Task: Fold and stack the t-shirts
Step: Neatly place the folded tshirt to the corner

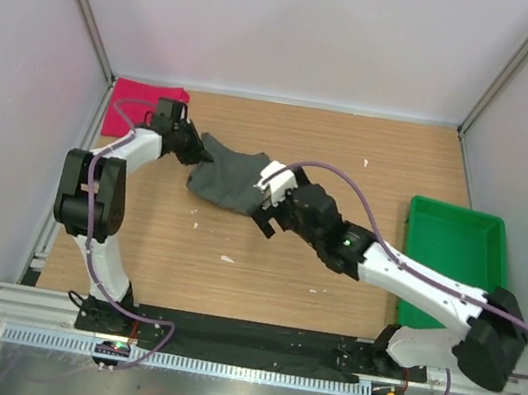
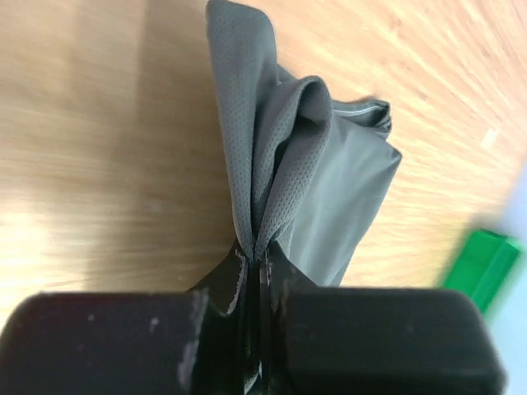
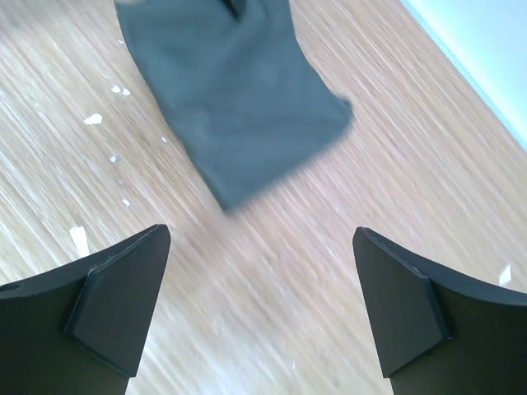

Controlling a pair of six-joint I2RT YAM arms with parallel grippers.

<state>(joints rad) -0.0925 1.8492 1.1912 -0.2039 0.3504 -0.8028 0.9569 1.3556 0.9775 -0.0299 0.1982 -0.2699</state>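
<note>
Right end effector gapes wide, empty, hovering by the grey shirt's 4 o'clock edge. The shirt sits bunched mid-bench, a touch toward 11 o'clock. Left end effector is clenched on a doubled fold at its 10 o'clock end. Looks light, limp, perforated; it'll likely sag, so pinch hems or corners. Red shirt lies in the far 10 o'clock corner.

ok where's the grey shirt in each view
top external: grey shirt just left of centre
left wrist: grey shirt at centre, pinched in the shut left gripper
right wrist: grey shirt at top centre, beyond the open right gripper
shared landmark: the wooden table
</note>
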